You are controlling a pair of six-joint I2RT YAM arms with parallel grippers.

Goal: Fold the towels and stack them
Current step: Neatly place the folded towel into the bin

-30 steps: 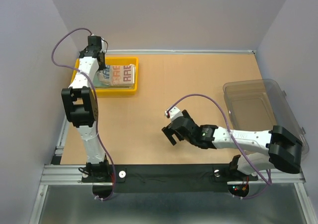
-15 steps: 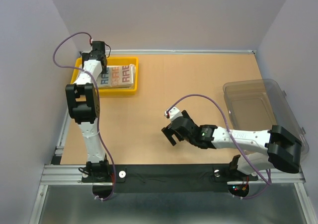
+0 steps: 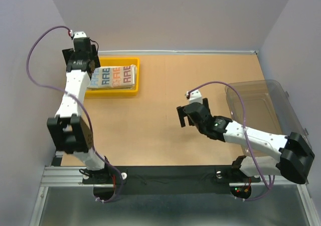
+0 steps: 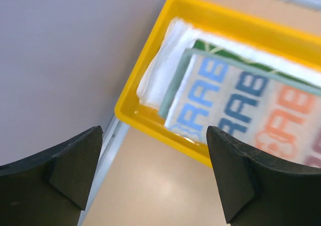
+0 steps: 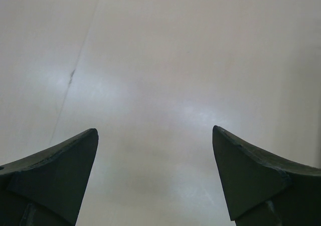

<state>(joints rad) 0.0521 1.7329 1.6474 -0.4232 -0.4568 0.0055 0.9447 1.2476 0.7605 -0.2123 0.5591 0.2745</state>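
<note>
The towels lie stacked in the yellow tray (image 3: 131, 88) at the far left of the table. The white towel with blue and orange letters (image 3: 113, 76) (image 4: 241, 100) is on top. Under it show a pale teal-green edge (image 4: 175, 85), a dark green towel (image 4: 210, 48) and a white towel (image 4: 160, 70). My left gripper (image 3: 76, 60) (image 4: 154, 133) hangs open above the tray's left end, with nothing between its fingers. My right gripper (image 3: 193, 113) (image 5: 154, 132) is open and empty over the middle of the table, far from the towels.
A clear plastic bin (image 3: 256, 108) stands at the right edge of the table, close behind the right forearm. The grey side wall (image 4: 65, 60) is just left of the left gripper. The metal rail (image 3: 59, 146) runs along the table's left edge.
The left gripper opened, let go of the letter-print towel in the tray, and drew back up and to the left. The right arm swung right, toward the bin.
</note>
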